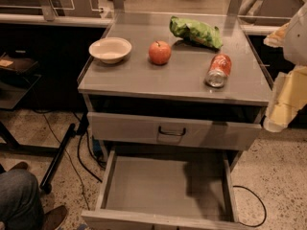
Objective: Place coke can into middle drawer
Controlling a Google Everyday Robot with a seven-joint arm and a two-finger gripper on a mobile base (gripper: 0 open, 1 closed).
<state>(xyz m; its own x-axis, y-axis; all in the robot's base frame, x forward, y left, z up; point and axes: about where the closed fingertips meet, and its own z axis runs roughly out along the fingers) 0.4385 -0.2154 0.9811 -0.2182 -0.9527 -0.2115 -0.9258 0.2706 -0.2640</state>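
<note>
1. Looking at the middle drawer [163,186], I see it pulled open beneath the shut drawer front [144,128]; only its bare grey floor shows.
2. The one bowl [110,50] on the cabinet top [144,80] shows only its pale inside.
3. One coke can [218,71] lies on its side on the top's right part, near one green bag [195,31]; one apple [159,52] sits between bowl and can.
4. The gripper [286,99] hangs at the right edge, beside the cabinet; it is open.
</note>
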